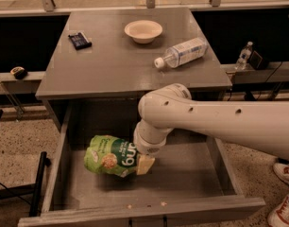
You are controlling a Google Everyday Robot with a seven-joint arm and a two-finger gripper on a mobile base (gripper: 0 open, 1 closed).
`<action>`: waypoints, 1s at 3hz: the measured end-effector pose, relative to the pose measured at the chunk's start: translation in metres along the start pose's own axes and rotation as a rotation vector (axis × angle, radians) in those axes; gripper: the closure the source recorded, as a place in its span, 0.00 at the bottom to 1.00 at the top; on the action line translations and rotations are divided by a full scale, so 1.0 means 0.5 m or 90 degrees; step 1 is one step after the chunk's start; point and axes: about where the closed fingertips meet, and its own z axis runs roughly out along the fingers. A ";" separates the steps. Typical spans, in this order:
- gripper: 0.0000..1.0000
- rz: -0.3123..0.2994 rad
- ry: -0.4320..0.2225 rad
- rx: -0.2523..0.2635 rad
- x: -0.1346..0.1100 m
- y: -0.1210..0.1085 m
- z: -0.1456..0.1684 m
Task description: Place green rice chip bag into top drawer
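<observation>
The green rice chip bag (110, 156) lies on its side low inside the open top drawer (182, 178), left of middle, just above or on the drawer floor. My gripper (141, 162) is at the bag's right end, opening to let it go, with one pale finger (145, 164) showing against the bag. The white arm reaches in from the right and hides the rest of the gripper.
On the grey table top (111, 65) lie a clear plastic bottle (181, 53) on its side, a white bowl (143, 30) and a small dark packet (80, 40). The drawer's front panel (144, 214) juts toward me. A person's shoes (282, 193) are at the right.
</observation>
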 end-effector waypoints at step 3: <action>0.00 -0.011 -0.012 0.054 0.003 0.025 -0.047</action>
